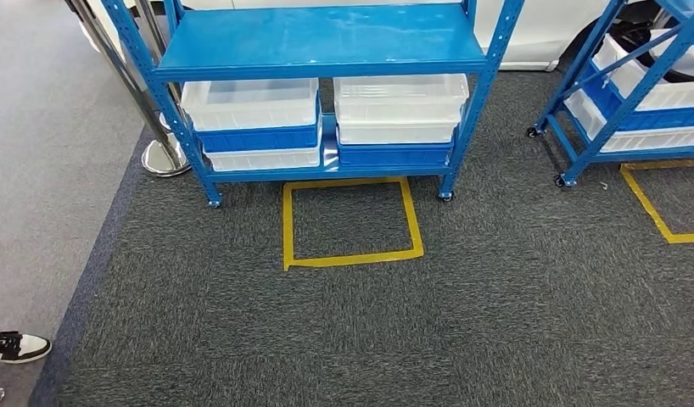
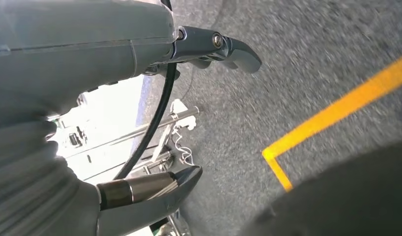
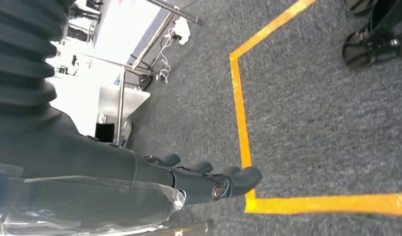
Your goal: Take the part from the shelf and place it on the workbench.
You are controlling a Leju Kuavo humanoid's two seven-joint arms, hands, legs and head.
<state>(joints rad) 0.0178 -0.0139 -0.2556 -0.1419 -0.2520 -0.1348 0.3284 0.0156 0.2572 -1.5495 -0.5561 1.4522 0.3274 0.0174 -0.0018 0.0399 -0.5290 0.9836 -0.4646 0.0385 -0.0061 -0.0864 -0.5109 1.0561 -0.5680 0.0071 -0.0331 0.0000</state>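
Both the left hand (image 2: pixel 209 49) and the right hand (image 3: pixel 209 179) hang empty over grey carpet (image 1: pixel 344 331), fingers loosely apart, facing the blue shelf (image 1: pixel 318 42) of stacked bins (image 1: pixel 250 123).

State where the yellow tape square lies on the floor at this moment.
In the head view, the yellow tape square lies on the grey carpet near centre, directly in front of the blue shelf, between its front legs.

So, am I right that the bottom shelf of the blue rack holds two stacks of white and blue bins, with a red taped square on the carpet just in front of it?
Not quite: the taped square is yellow, as the head view shows. The blue rack and its bins are as you say.
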